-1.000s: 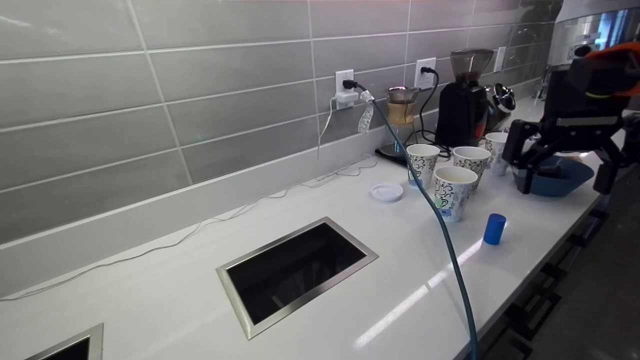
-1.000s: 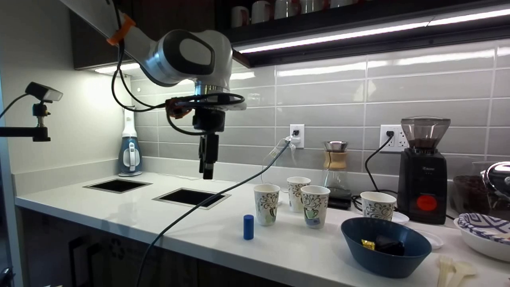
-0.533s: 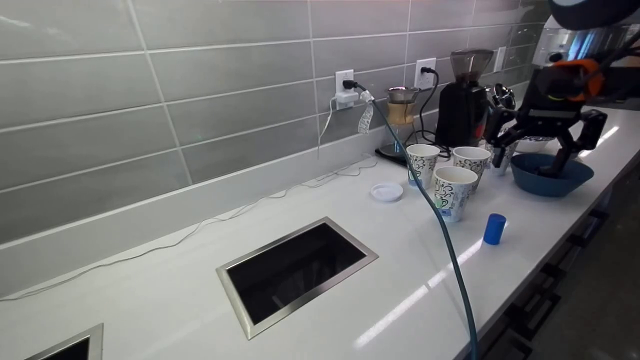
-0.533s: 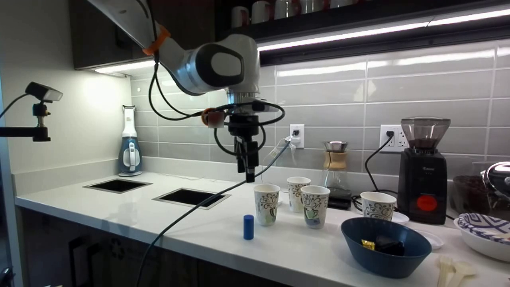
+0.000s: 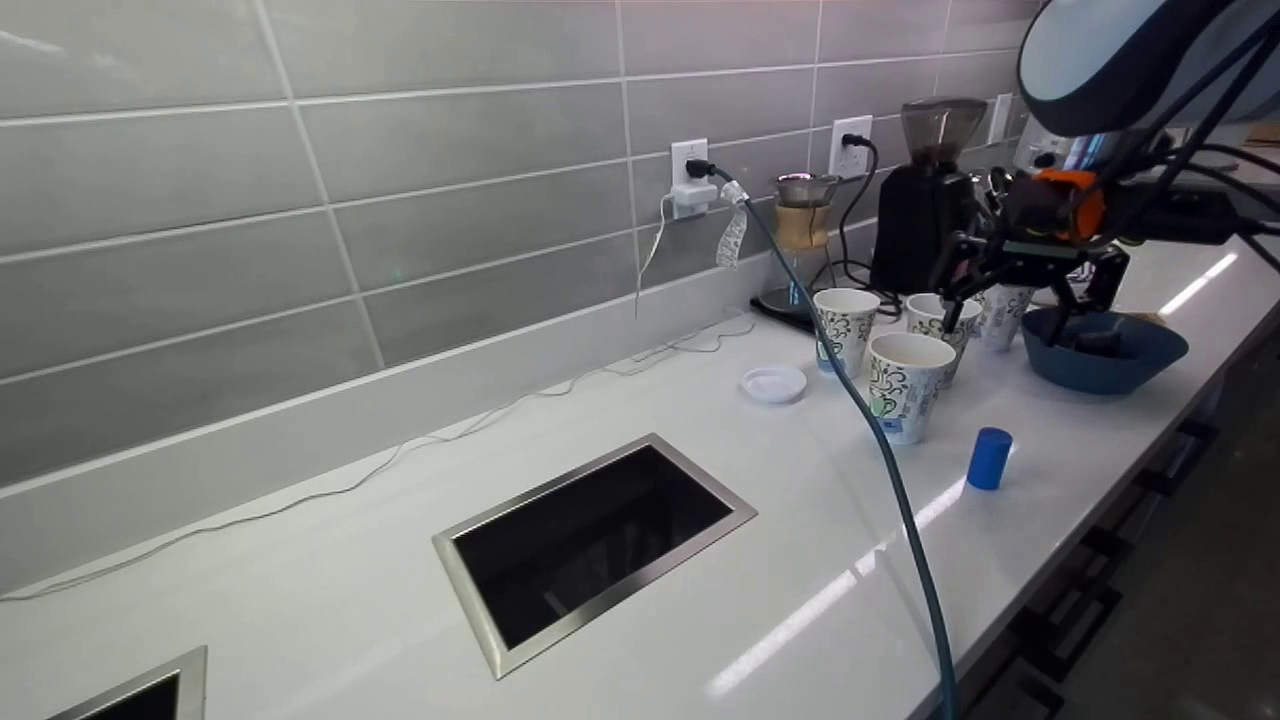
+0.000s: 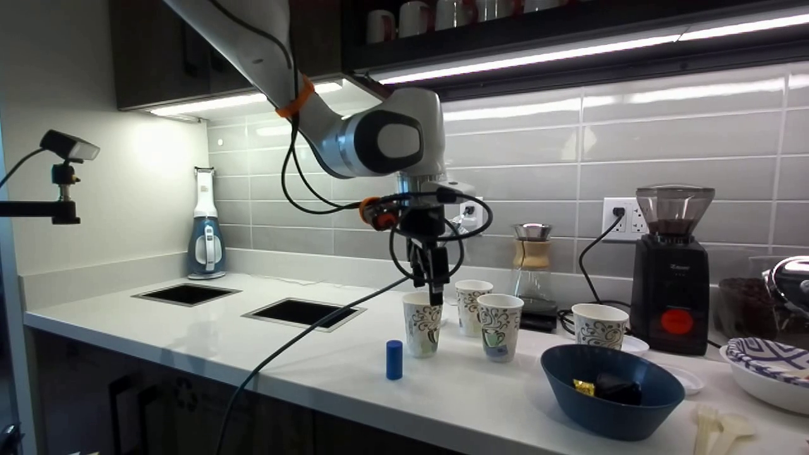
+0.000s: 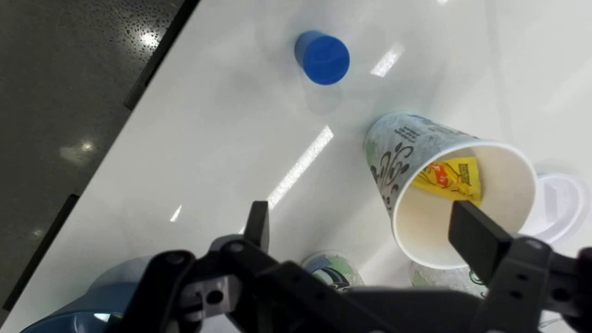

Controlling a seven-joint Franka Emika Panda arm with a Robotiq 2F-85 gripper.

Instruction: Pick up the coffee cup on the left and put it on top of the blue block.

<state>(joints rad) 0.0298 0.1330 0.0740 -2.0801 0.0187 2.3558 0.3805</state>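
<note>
The coffee cup, white with a blue-and-dark pattern, stands upright on the counter in both exterior views (image 5: 908, 390) (image 6: 420, 332). In the wrist view the cup (image 7: 393, 157) shows from above with a yellow packet (image 7: 458, 178) inside. The bright-blue block (image 5: 989, 458) stands near the cup, towards the counter's front edge; it also shows in an exterior view (image 6: 394, 360) and the wrist view (image 7: 326, 60). My gripper (image 7: 360, 212) is open and empty, above the counter by the cups. In the wrist view one finger (image 7: 478, 236) overlaps the cup's opening; I cannot tell its height.
Similar cups (image 6: 474, 309) (image 6: 500, 332) (image 6: 600, 325) stand close by. A dark-blue bowl (image 6: 607, 411) sits at the right. A cable (image 5: 905, 510) crosses over the counter beside the cup. A white lid (image 5: 773, 383), a carafe (image 6: 532, 272) and a grinder (image 6: 671, 297) are behind.
My open gripper has come down and moved right, from over the counter to the cups, in an exterior view. The cups and the blue block have not moved.
</note>
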